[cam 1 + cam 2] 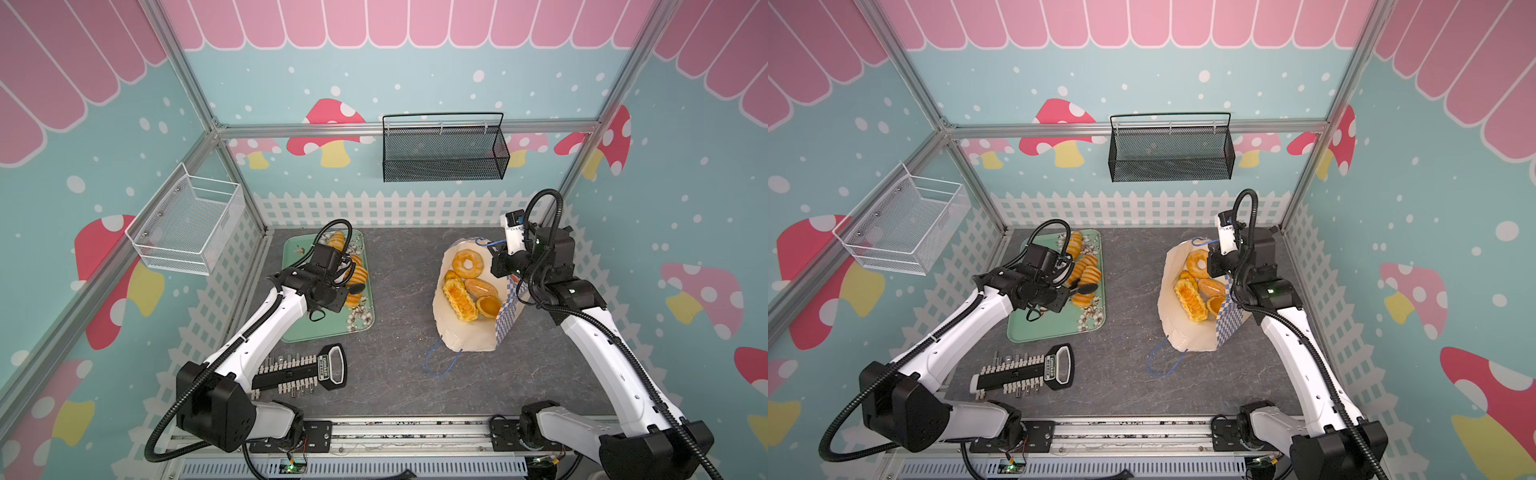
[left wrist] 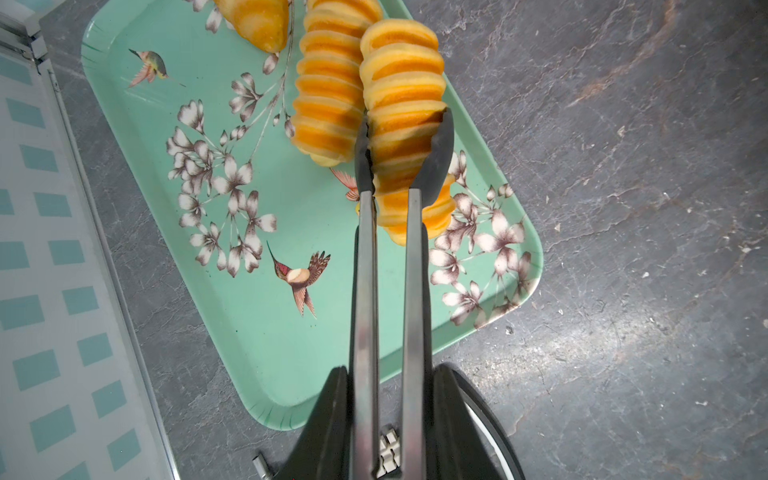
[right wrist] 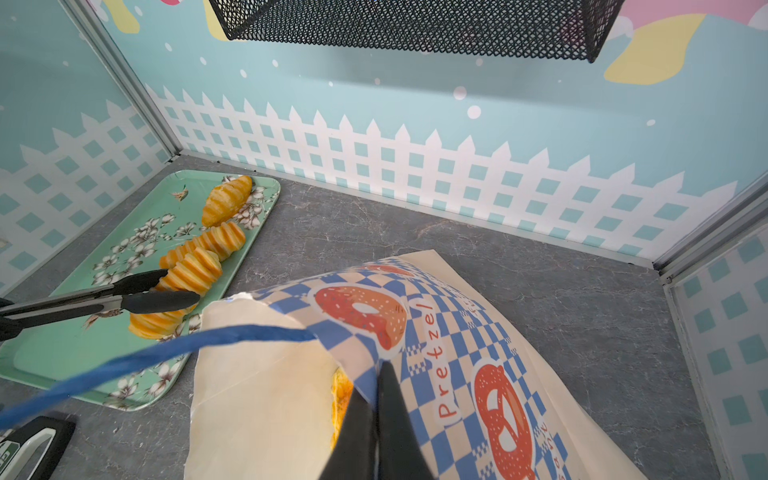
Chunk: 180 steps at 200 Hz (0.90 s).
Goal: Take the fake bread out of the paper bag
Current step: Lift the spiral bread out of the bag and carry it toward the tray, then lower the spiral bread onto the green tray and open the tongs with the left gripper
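My left gripper squeezes black-tipped steel tongs onto a ribbed golden toy loaf, lengthwise along them; my right gripper pinches the rim of the cream checkered paper bag.

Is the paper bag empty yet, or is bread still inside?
Not empty. In both top views the paper bag gapes open with a ring doughnut, a long loaf and a round bun inside.

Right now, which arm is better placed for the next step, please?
Left. The left gripper holds the tongs, clamped on a ribbed loaf over the tray, so it could set it down. The right gripper is shut on the rim of the paper bag, holding it open.
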Each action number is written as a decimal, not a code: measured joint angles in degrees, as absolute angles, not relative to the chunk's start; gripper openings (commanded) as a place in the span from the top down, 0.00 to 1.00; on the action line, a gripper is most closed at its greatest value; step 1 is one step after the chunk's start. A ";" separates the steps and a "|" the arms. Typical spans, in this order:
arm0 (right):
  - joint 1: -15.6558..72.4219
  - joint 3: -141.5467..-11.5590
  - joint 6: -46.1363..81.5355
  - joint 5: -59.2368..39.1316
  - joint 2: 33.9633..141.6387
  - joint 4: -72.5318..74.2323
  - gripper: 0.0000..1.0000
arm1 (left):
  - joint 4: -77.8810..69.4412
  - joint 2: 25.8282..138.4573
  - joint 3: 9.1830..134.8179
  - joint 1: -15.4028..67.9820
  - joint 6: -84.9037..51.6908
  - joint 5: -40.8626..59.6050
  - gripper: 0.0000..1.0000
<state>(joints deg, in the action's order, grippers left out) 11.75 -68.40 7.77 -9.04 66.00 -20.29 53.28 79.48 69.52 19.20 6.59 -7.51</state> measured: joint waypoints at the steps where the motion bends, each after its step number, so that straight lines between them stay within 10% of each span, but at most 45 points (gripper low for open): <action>1: 11.75 -68.40 7.77 -9.04 66.00 -20.29 1.00 | 53.28 79.48 69.52 19.20 6.59 -7.51 0.99; 84: 11.75 -68.40 7.75 -8.95 66.26 -19.86 1.00 | 51.40 82.74 69.47 19.22 6.24 -8.34 0.62; 180: 11.75 -68.40 7.77 -8.82 66.24 -19.86 1.00 | 51.35 80.71 69.47 19.22 6.20 -9.04 0.55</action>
